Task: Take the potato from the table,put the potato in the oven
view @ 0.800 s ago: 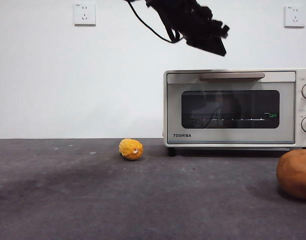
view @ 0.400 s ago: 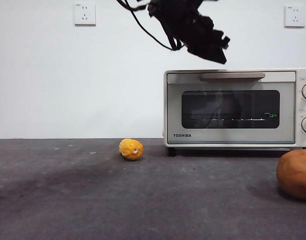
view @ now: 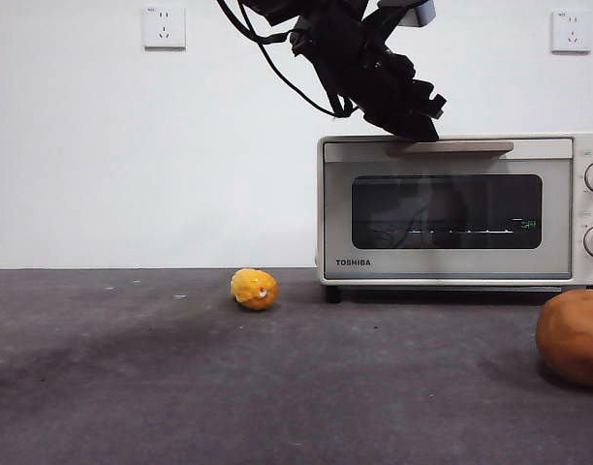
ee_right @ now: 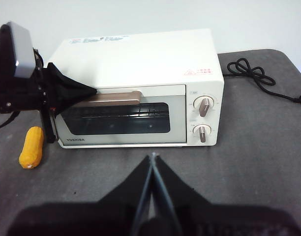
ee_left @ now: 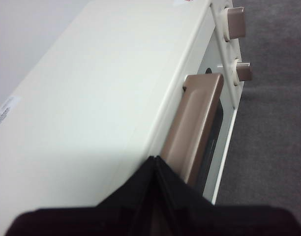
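Potato (view: 574,337) lies untouched on the worktop (view: 277,387) while the left tool (ee_left: 157,164), jaws closed and empty, nears the oven (view: 452,208) handle (ee_left: 195,132), which it must hook to open the door.

table (view: 132,387): dark grey, mottled | oven (view: 452,208) stood at back right | yellow bumpy corn piece (view: 254,289) lay near its left foot | potato (view: 573,337) sat front right | black cord (ee_right: 258,78) trailed behind

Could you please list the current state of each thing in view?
Oven: door closed.
Potato: lying on the table, untouched.
Left gripper: shut, tip at the oven handle.
Right gripper: shut, hanging before the oven.
Corn cob: lying on the table.
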